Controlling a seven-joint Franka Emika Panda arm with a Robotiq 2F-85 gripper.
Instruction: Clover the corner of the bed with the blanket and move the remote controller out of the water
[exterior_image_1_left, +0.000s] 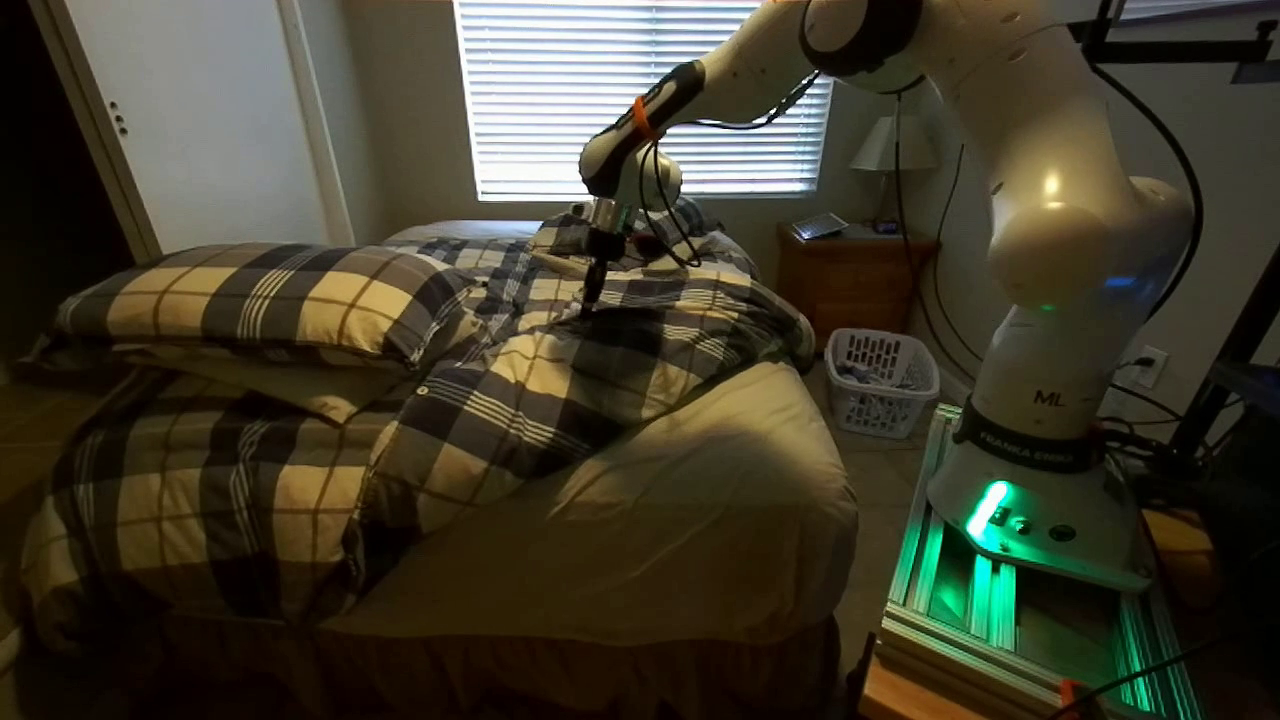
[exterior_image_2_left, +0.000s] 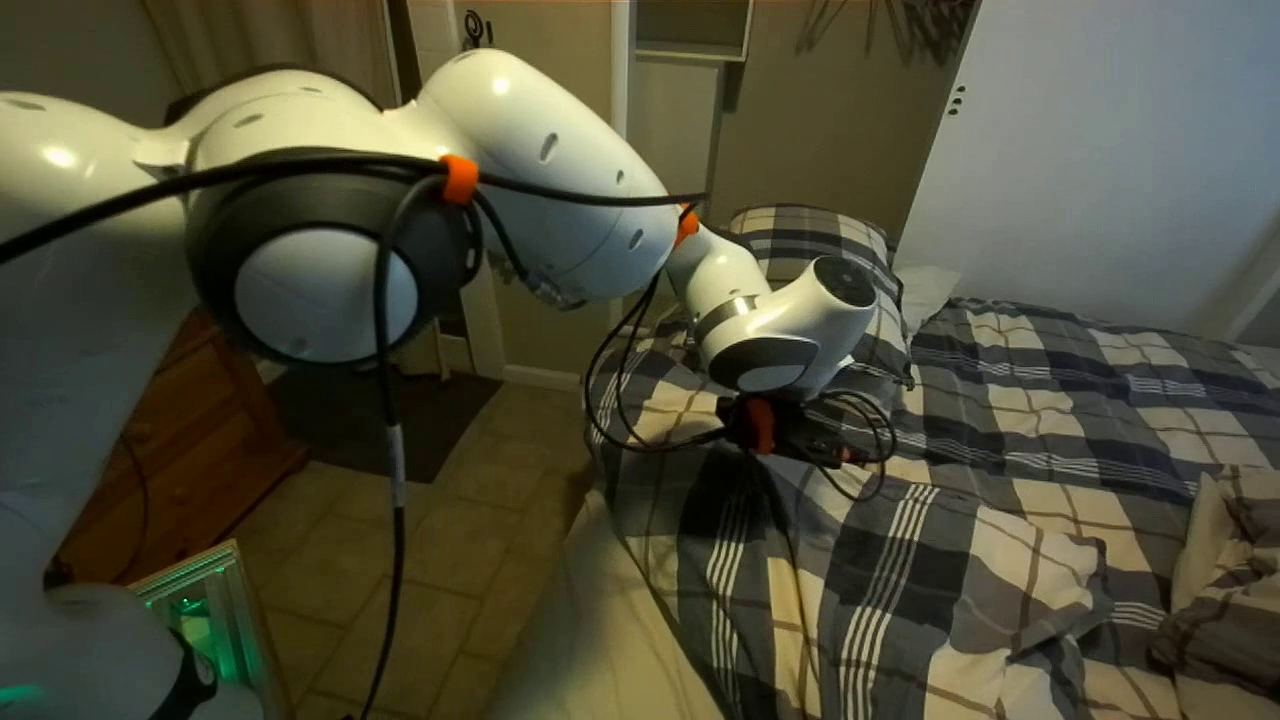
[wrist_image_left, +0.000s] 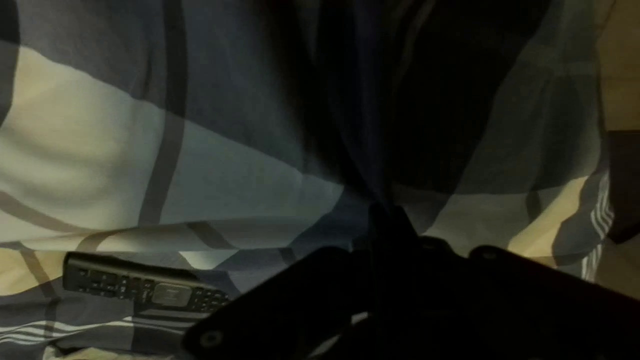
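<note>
The plaid blanket (exterior_image_1_left: 540, 385) spreads over most of the bed in both exterior views. My gripper (wrist_image_left: 385, 210) is shut on a raised fold of it; dark cloth runs up from between the fingertips in the wrist view. In an exterior view the gripper (exterior_image_1_left: 588, 305) points down into the bunched cloth. At the near right, the corner of the bed (exterior_image_1_left: 800, 520) shows plain beige fabric, outside the blanket's edge. The black remote controller (wrist_image_left: 145, 287) lies on the plaid cloth at the wrist view's lower left, its right end partly behind a gripper link. The water is out of view.
A plaid pillow (exterior_image_1_left: 270, 305) rests on the bed's left side. Beyond the bed's right edge stand a white laundry basket (exterior_image_1_left: 880, 400) and a wooden nightstand (exterior_image_1_left: 850, 275) with a lamp (exterior_image_1_left: 890, 145). Loose cables (exterior_image_2_left: 870, 430) hang round the wrist.
</note>
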